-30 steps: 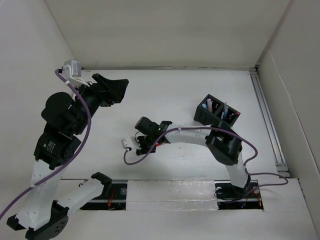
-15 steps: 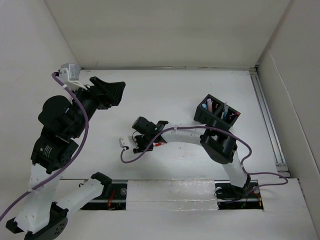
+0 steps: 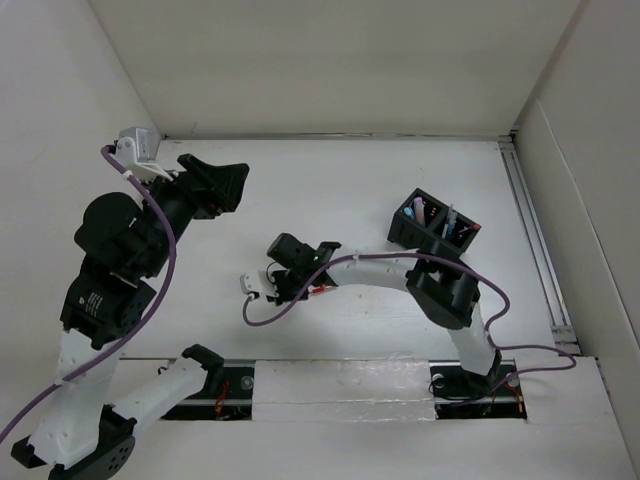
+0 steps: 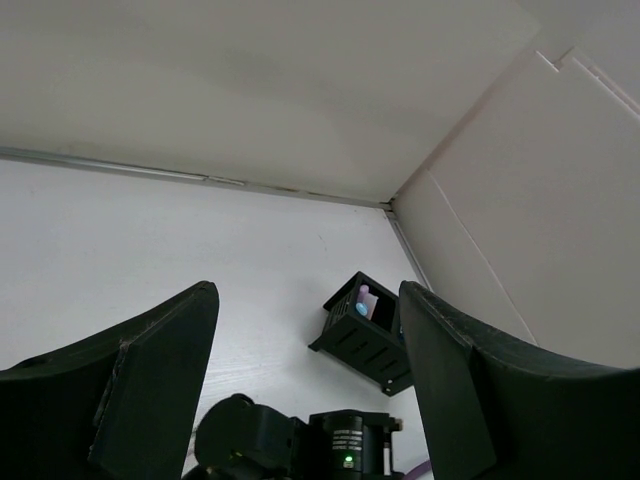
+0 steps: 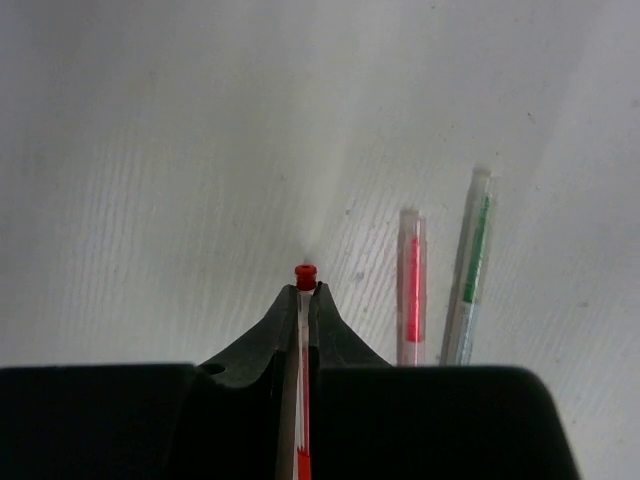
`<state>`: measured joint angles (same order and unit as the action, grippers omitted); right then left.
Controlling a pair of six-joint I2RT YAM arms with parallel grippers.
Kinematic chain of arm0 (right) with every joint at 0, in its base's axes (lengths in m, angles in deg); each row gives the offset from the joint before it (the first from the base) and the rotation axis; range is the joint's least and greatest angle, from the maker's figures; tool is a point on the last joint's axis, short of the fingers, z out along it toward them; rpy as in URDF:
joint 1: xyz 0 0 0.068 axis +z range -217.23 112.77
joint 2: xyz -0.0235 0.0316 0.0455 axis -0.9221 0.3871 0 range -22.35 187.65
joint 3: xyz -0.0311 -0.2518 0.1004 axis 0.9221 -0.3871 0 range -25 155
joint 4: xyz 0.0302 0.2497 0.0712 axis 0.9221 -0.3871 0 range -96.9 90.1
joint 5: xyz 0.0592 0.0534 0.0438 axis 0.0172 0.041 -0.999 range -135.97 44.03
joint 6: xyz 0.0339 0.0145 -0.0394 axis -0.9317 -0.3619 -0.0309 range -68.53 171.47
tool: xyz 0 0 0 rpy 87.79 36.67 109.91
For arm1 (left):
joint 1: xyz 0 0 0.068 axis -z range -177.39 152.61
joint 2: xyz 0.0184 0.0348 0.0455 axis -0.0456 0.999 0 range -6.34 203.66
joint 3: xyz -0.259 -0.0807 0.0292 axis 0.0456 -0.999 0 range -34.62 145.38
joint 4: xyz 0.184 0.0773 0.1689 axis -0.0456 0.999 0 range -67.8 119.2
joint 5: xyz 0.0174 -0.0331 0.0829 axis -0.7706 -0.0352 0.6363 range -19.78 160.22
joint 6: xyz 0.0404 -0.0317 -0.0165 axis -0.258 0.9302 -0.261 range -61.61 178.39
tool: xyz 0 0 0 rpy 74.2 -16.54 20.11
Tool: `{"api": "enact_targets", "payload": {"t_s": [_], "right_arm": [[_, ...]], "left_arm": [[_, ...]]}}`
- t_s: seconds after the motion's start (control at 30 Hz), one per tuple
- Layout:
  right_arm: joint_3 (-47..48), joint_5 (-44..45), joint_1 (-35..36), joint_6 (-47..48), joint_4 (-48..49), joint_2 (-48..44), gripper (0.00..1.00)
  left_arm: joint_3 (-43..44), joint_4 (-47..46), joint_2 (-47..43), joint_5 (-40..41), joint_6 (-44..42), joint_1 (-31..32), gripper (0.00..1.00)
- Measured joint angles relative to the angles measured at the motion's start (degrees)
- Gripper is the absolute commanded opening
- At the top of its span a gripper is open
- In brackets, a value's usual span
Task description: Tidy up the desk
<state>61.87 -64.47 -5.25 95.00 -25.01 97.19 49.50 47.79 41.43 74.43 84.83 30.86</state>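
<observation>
The white surface (image 3: 340, 180) lies under both tools and reaches out to plain white panels on all sides. The right tool (image 5: 307, 292) points down at the middle of this surface, and we see its jaws pinched together on a thin red-capped pen (image 5: 305, 273), whose tip sticks out just past the fingertips. Just to the right of this tool, in its own wrist view, a second red pen (image 5: 411, 290) and a green pen (image 5: 472, 265) lie side by side on the surface. The left tool (image 4: 305, 370) hangs above the surface, jaws parted, with nothing between them. Ahead of it, between its fingers, we see a black compartmented box (image 4: 365, 338) holding small items.
</observation>
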Motion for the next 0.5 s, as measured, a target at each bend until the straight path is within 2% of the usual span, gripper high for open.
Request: {"api": "enact_targets", "payload": {"t_s": [0.13,0.3,0.4,0.5], "right_arm": [[-1.4,-0.3,-0.5,-1.6,-0.2,-6.2,0.00],[-2.3,-1.9,-4.7,-4.9,3.8,-21.1,0.00],[-5.6,-3.1,-11.6,-8.0,9.4,-31.9,0.00],[-12.3,-4.3,-22.1,-12.3,16.7,-42.4,0.00]], "left_arm": [[-0.2,0.0,0.4,0.0,0.0,0.0,0.69],[-0.4,-0.8,1.9,-0.3,0.0,0.0,0.69],[-1.0,-1.8,2.9,-1.0,0.0,0.0,0.69],[-2.0,-3.1,3.7,-2.0,0.0,0.0,0.68]]}}
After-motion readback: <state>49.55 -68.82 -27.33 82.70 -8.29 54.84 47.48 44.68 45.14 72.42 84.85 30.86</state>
